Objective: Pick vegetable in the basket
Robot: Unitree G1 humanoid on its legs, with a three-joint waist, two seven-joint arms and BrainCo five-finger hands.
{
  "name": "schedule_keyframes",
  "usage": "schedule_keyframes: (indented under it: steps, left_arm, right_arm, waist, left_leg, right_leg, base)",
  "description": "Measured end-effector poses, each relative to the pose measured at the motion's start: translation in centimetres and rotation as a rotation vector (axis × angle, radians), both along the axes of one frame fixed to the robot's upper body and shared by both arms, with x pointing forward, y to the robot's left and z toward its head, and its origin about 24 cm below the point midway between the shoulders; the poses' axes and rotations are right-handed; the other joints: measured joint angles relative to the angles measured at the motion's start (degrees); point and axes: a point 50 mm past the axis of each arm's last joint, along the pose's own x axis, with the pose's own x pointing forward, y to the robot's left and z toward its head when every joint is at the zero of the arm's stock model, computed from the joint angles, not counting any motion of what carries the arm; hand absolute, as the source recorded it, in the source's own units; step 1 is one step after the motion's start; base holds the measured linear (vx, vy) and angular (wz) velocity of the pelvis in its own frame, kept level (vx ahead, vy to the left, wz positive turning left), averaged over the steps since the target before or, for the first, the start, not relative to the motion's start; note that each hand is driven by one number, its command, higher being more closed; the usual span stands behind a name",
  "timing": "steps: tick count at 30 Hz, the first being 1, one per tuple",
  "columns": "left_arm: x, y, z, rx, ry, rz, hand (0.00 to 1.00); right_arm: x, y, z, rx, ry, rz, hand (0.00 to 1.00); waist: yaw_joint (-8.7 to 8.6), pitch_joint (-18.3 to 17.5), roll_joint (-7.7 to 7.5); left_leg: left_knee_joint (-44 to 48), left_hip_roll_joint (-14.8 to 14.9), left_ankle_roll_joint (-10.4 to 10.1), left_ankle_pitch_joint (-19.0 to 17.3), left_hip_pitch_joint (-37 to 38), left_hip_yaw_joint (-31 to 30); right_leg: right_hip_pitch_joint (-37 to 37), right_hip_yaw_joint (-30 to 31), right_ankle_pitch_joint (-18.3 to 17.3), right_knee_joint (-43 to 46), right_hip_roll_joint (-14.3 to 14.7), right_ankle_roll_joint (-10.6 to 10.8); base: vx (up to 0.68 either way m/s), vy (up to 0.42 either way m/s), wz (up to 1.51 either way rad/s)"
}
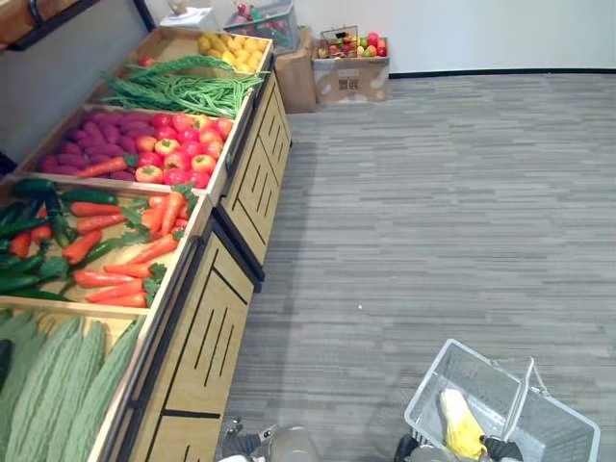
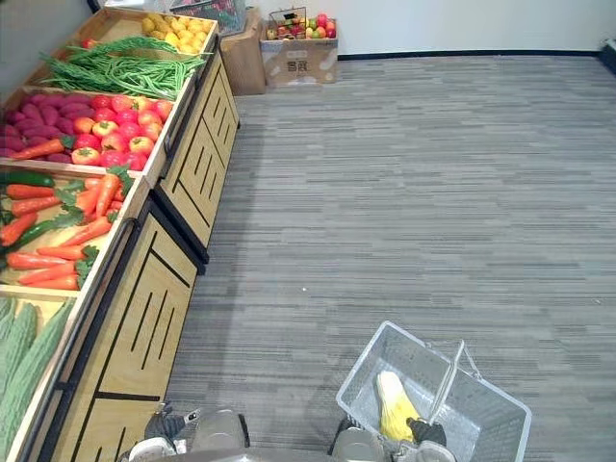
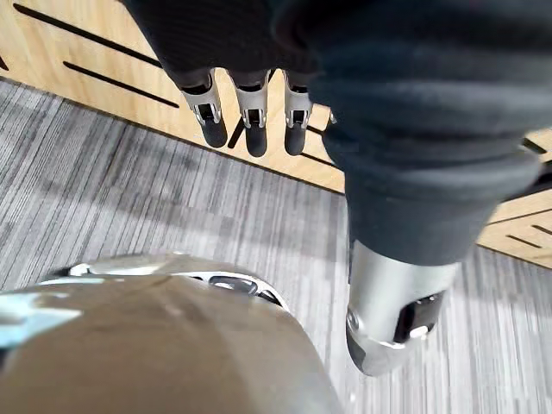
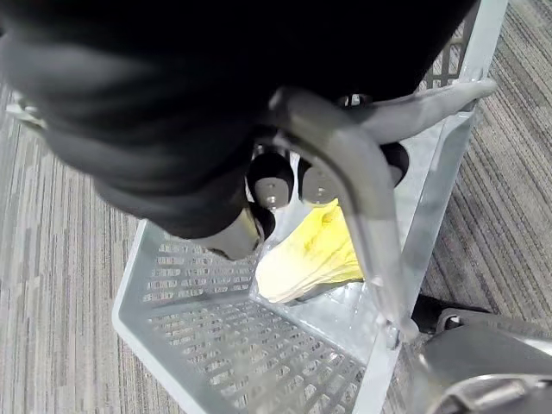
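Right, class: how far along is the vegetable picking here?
Done: one yellow vegetable lies in the basket. In hand: the right hand grips the basket by its handle; the left hand hangs open, empty, by the stand. Left: any further picks; carrots lie in the stand.

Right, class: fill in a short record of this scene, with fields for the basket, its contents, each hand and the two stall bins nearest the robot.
Basket: grey mesh shopping basket, to the right of the wooden stall
Contents: one pale yellow vegetable
Right hand: curled round the basket's handle
Left hand: fingers straight, holding nothing, near the stall front
Nearest bin: long green ridged gourds
Next bin: orange carrots and dark green cucumbers
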Motion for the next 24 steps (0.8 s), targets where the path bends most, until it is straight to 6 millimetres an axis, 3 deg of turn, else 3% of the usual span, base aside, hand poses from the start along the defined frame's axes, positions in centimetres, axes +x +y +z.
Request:
schedule_keyframes:
  steps: [2,4,5,6,7,8,9,10,11,12,15,16,17,18,20,21,22,24]
  left_arm:
    - [-0.3,-0.3,-0.1,-0.008,0.001,0.024,0.00]
    - [-0.6,-0.4,-0.2,-0.011,0.006,0.037,0.00]
    - [-1.1,0.0,-0.2,-0.001,0.020,0.038,0.00]
    - [-1.4,0.7,-0.2,0.018,0.030,0.037,0.00]
    - [-1.5,1.1,-0.1,0.028,0.033,0.033,0.00]
    - [-1.6,1.7,-0.1,0.045,0.043,0.024,0.00]
    - [-1.7,2.0,0.0,0.057,0.049,0.013,0.00]
    - [-1.7,2.3,0.0,0.065,0.051,0.012,0.00]
    - [-1.9,2.3,0.0,0.066,0.061,0.006,0.00]
    - [-2.1,2.2,-0.1,0.072,0.070,-0.010,0.00]
    - [-2.5,2.1,-0.1,0.086,0.084,-0.066,0.00]
    - [-2.2,1.9,0.0,0.088,0.076,-0.099,0.00]
    - [-1.7,1.9,0.2,0.095,0.060,-0.121,0.00]
    - [-1.6,1.9,0.2,0.095,0.056,-0.122,0.00]
    - [-1.4,1.7,0.2,0.099,0.056,-0.139,0.00]
    - [-1.4,1.7,0.2,0.099,0.055,-0.140,0.00]
    - [-1.3,1.5,0.2,0.095,0.052,-0.139,0.00]
    - [-1.0,1.1,0.1,0.086,0.045,-0.139,0.00]
  right_arm:
    - [-0.6,0.1,-0.1,0.003,0.010,-0.008,1.00]
    - [-1.2,0.7,-0.3,0.009,0.011,-0.006,1.00]
    - [-1.2,1.7,-0.5,0.035,0.014,-0.001,1.00]
    - [-0.8,2.9,-0.7,0.067,0.006,0.006,1.00]
    - [-0.4,3.6,-0.8,0.083,-0.002,0.015,1.00]
    - [0.3,4.7,-0.8,0.104,-0.013,0.051,1.00]
    - [0.8,5.5,-0.9,0.116,-0.015,0.097,1.00]
    - [1.1,5.8,-0.8,0.120,-0.018,0.116,1.00]
    - [1.7,6.0,-0.7,0.122,-0.026,0.153,1.00]
    - [1.9,6.1,-0.7,0.121,-0.030,0.170,1.00]
    - [3.4,5.8,0.0,0.086,-0.095,0.214,1.00]
    - [4.1,5.3,0.4,0.068,-0.121,0.233,1.00]
    - [4.1,5.2,0.4,0.062,-0.127,0.231,1.00]
    - [4.0,5.2,0.4,0.063,-0.127,0.230,1.00]
    - [3.9,5.2,0.5,0.072,-0.143,0.206,1.00]
    - [4.0,5.2,0.5,0.072,-0.146,0.202,1.00]
    - [4.0,5.0,0.5,0.069,-0.153,0.191,1.00]
    - [4.3,4.7,0.7,0.066,-0.166,0.166,1.00]
  waist:
    - [-0.02,-0.3,0.64]
    - [0.55,-0.8,0.97]
    - [0.98,-2.1,-0.09]
    - [1.62,-2.7,-3.03]
    - [2.04,-2.9,-4.21]
    - [2.39,-3.1,-6.24]
    - [3.08,-3.8,-7.53]
    - [3.50,-4.0,-7.77]
    - [3.63,-4.1,-7.65]
    - [3.63,-4.2,-7.46]
    - [3.05,-4.1,-6.71]
    - [2.43,-3.5,-5.93]
    - [1.88,-3.3,-6.03]
    - [1.67,-3.3,-5.95]
    - [0.74,-3.1,-5.55]
    - [0.58,-3.1,-5.50]
    - [0.45,-2.7,-5.03]
    - [0.39,-2.2,-4.19]
  left_leg:
    - [-13.5,-1.9,1.3,4.3,-1.3,0.3]
    - [-12.2,-1.9,3.3,7.0,-4.4,-1.7]
    - [-10.3,-3.3,4.9,8.4,-4.9,-1.5]
    - [-9.8,-5.2,6.5,7.3,-4.9,0.0]
    - [-9.6,-6.0,7.1,6.5,-4.9,0.5]
    - [-9.1,-7.5,7.9,5.2,-4.8,1.1]
    - [-8.9,-8.2,8.2,4.5,-4.4,2.3]
    - [-8.9,-8.4,8.7,4.3,-3.9,2.6]
    - [-9.0,-8.7,9.6,3.6,-2.5,3.3]
    - [-9.2,-8.5,9.6,2.9,-1.7,3.7]
    - [-11.8,-9.2,10.3,0.2,4.6,5.1]
    - [-12.7,-9.5,11.1,-1.4,7.6,4.3]
    - [-12.8,-9.8,11.7,-3.0,10.6,3.1]
    - [-12.8,-9.9,11.6,-3.5,11.9,2.4]
    - [-13.4,-10.0,10.8,-4.4,15.1,0.5]
    - [-13.8,-10.0,10.6,-4.6,15.5,-0.1]
    - [-14.4,-9.9,10.0,-4.9,16.9,-1.5]
    - [-15.3,-8.7,8.5,-5.7,18.4,-2.8]
  right_leg:
    - [2.0,-0.5,-0.8,-1.5,-1.0,1.9]
    - [3.7,-1.0,-2.6,-1.9,-1.4,3.9]
    - [4.3,-0.3,-3.2,-2.6,-2.5,4.7]
    - [4.0,1.1,-3.5,-3.0,-4.6,4.2]
    - [3.6,2.2,-3.2,-2.9,-5.4,4.0]
    - [3.2,3.9,-1.5,-2.7,-6.8,5.1]
    - [2.7,5.4,1.0,-2.9,-7.7,6.4]
    - [2.7,5.8,2.5,-3.2,-7.8,6.5]
    - [3.0,6.7,5.7,-3.1,-7.8,6.8]
    - [2.3,7.4,6.4,-1.3,-8.0,6.8]
    - [-8.6,13.0,9.8,24.4,-11.3,6.0]
    - [-12.3,17.4,9.9,35.2,-10.9,6.8]
    - [-14.8,18.7,4.3,43.3,-9.4,6.7]
    - [-15.9,18.7,1.6,45.6,-8.6,6.3]
    - [-19.5,13.0,-3.8,42.0,-6.6,3.2]
    - [-20.5,11.7,-4.0,38.8,-6.4,2.8]
    - [-21.4,10.2,-3.7,30.2,-5.6,3.2]
    - [-21.7,10.6,-0.8,14.9,-3.9,3.7]
  base:
    - [0.25,0.297,0.15]
    - [0.29,0.350,0.16]
    - [0.33,0.295,-0.11]
    - [0.34,0.268,-0.17]
    - [0.34,0.219,-0.20]
    - [0.32,0.197,-0.18]
    - [0.31,0.185,-0.22]
    - [0.40,0.205,-0.33]
    - [0.33,0.163,-0.32]
    - [0.36,0.209,-0.41]
    - [0.25,0.197,-0.23]
    - [0.23,0.106,0.35]
    - [0.25,0.067,0.54]
    - [0.29,0.038,0.66]
    - [0.31,0.008,0.69]
    - [0.42,-0.090,0.70]
    - [0.40,-0.127,0.50]
    - [0.49,-0.217,0.45]
